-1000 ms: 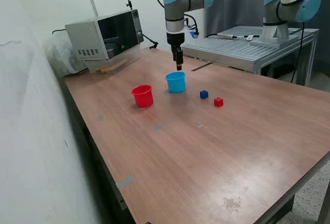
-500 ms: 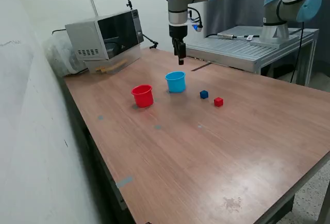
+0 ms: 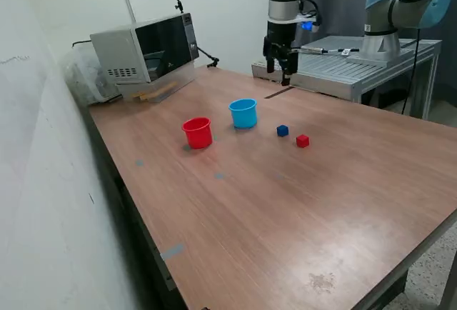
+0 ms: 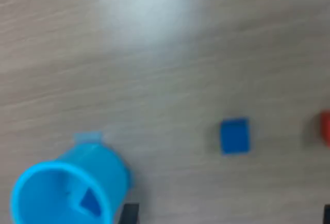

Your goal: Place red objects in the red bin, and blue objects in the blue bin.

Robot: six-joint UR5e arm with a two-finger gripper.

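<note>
The light blue bin (image 3: 243, 113) stands upright on the table, and the wrist view shows a dark blue cube (image 4: 90, 203) lying inside the blue bin (image 4: 67, 193). To its left in the exterior view stands the red bin (image 3: 198, 132). A second blue cube (image 3: 283, 131) (image 4: 235, 136) and a red cube (image 3: 303, 141) (image 4: 325, 128) sit on the bare wood to the exterior view's right of the blue bin. My gripper (image 3: 284, 73) (image 4: 228, 217) hangs high above the table behind the cubes, open, with nothing between its fingers.
A microwave (image 3: 146, 51) sits at the back on the exterior view's left. A second arm (image 3: 400, 10) stands on a grey metal bench (image 3: 350, 67) behind the wooden table (image 3: 300, 210). A white wall runs along the exterior view's left.
My gripper has risen from just over the blue bin and swung toward the exterior view's right and back. The bins and cubes have not moved.
</note>
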